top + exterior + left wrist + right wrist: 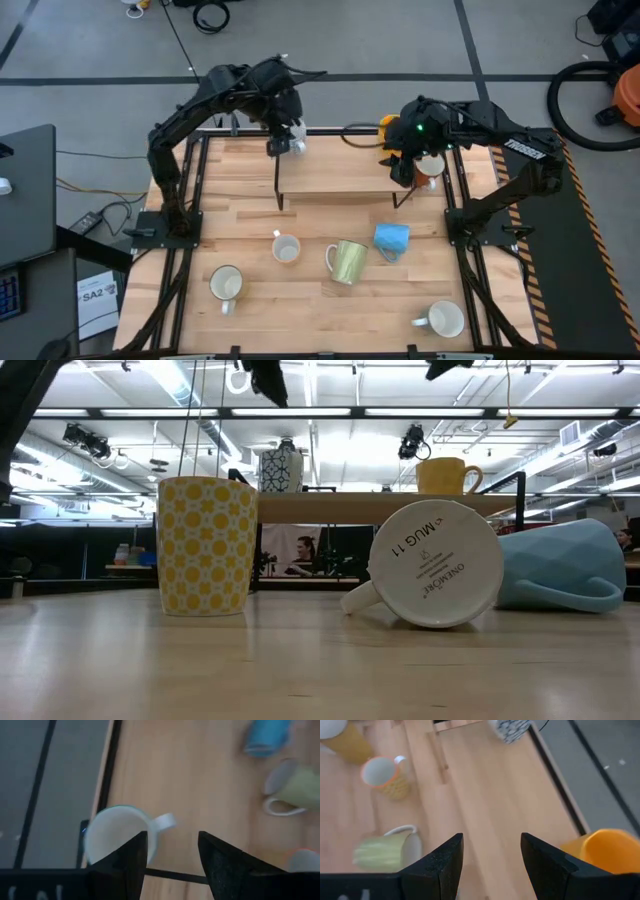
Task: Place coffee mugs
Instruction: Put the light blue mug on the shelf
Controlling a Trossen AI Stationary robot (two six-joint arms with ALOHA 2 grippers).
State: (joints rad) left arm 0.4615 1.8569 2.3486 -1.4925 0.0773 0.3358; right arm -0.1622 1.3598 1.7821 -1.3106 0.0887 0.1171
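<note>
Overhead, my left hand (283, 143) hangs above the left end of the shelf (335, 178), fingers apart and holding nothing, over a patterned mug (297, 133) that stands upright there; my right hand (403, 168) hangs above the shelf's right end, likewise spread and empty, beside an orange mug (388, 127) on the shelf and an orange-brown mug (430, 167) just past its right edge; on the worktop (250, 190) in front of the shelf, a small white mug (286, 248) stands upright, a pale green mug (349, 261) lies on its side just right of it, and a blue mug (391, 240) lies tipped over beside that; nearer the front edge a white mug (225, 285) sits at the left and another (443, 320) at the right, well apart; from table height a yellow dotted mug (208, 545) stands upright, and a white one (432, 564) lies with its base toward the camera.
</note>
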